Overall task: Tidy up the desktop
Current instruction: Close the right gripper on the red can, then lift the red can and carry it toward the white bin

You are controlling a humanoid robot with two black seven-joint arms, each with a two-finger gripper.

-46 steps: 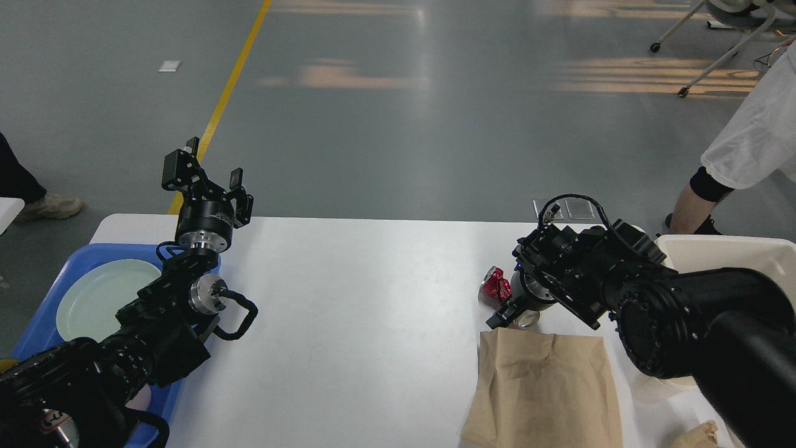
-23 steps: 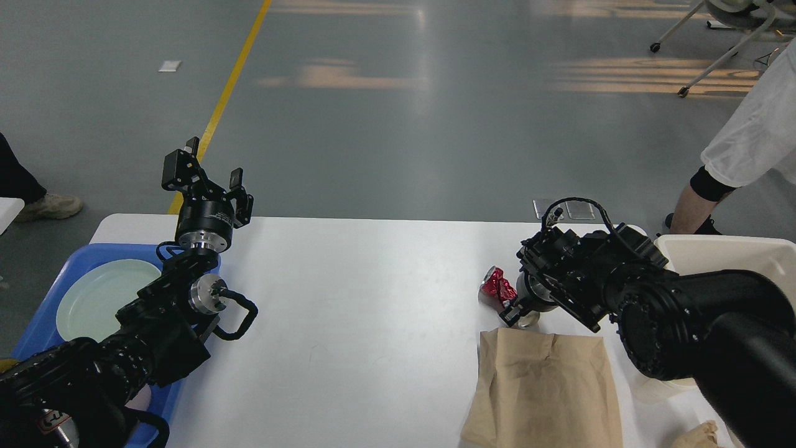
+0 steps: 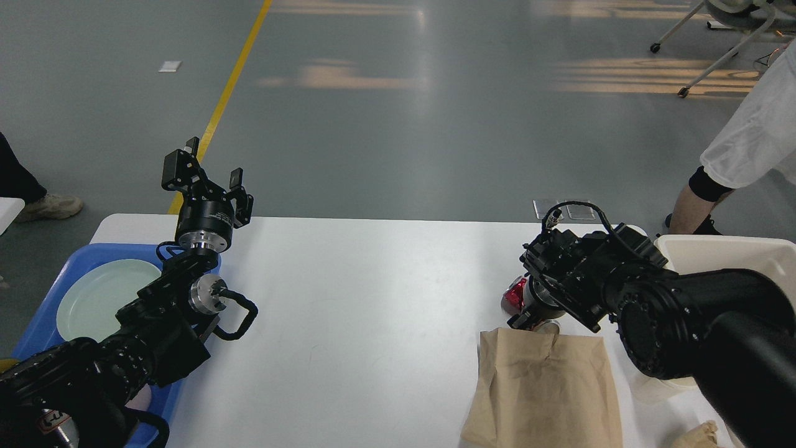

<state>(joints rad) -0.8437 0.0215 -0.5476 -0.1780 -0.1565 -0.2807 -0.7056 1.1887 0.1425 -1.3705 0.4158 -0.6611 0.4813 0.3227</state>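
My right gripper (image 3: 522, 311) is lying low on the desktop (image 3: 373, 311) against a crushed red can (image 3: 512, 297), grip indiscernible; my left gripper (image 3: 208, 171) is hanging agape.

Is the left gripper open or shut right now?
Open. The left gripper is raised above the desktop's far left edge, its two fingers apart with bare floor showing between them and nothing held.

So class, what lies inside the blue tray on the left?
The blue tray holds a pale green plate. The left arm covers the tray's right and near parts, so anything there is hidden.
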